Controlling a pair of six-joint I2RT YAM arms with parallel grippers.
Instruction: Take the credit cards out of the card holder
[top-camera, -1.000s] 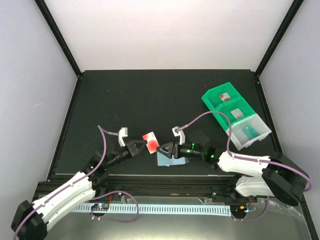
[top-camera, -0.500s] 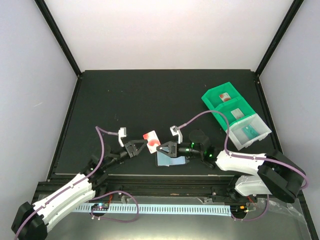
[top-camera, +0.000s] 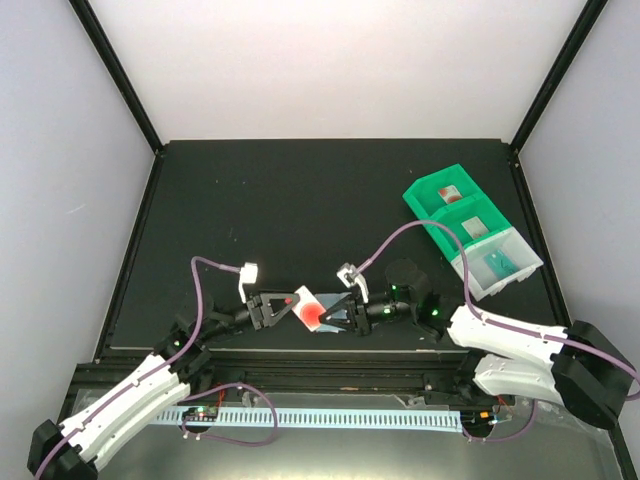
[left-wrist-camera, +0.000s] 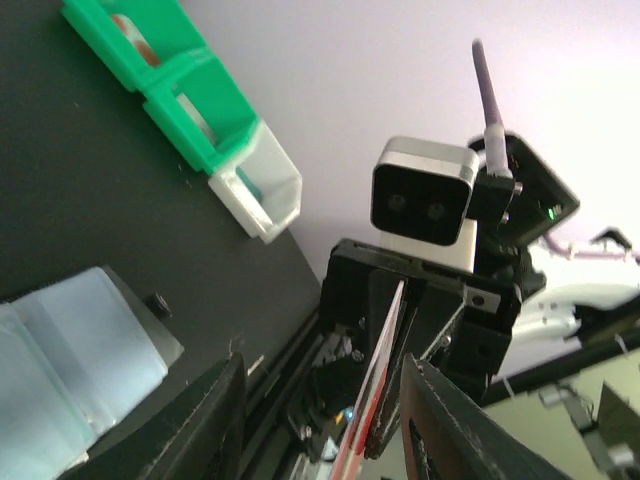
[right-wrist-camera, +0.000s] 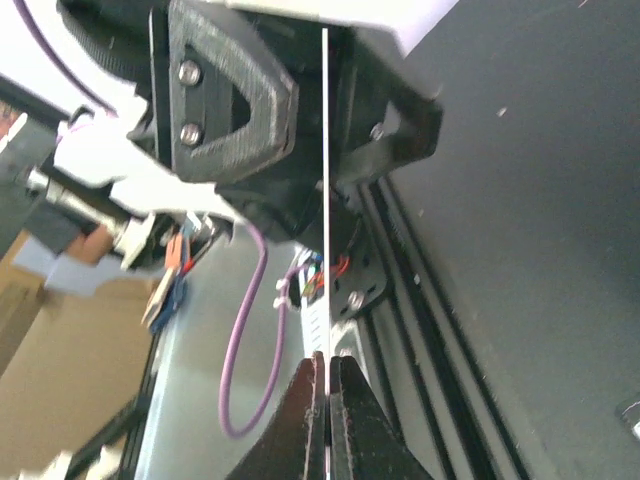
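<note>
Shows a black table (top-camera: 250, 200) with green and clear bin trays (top-camera: 470, 225) at far right. Leaves the card holder (left-wrist-camera: 80, 340) mostly hidden, only a pale blue-grey flap visible, beneath the right gripper. Finds the left gripper (top-camera: 278, 306) partly open, gripping nothing, fingers (left-wrist-camera: 225, 400) flanking the red credit card (top-camera: 308, 311). Has the right gripper (right-wrist-camera: 327, 395) pinched tight on that card's edge, apart from the holder; print unreadable.

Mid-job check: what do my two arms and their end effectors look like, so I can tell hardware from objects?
The left arm and right arm have white shells and black joints; a purple cable loops along each. The left end effector and right end effector are black with angular triangular fingers, each carrying a small white camera box. Green lights glow near the right wrist.
</note>
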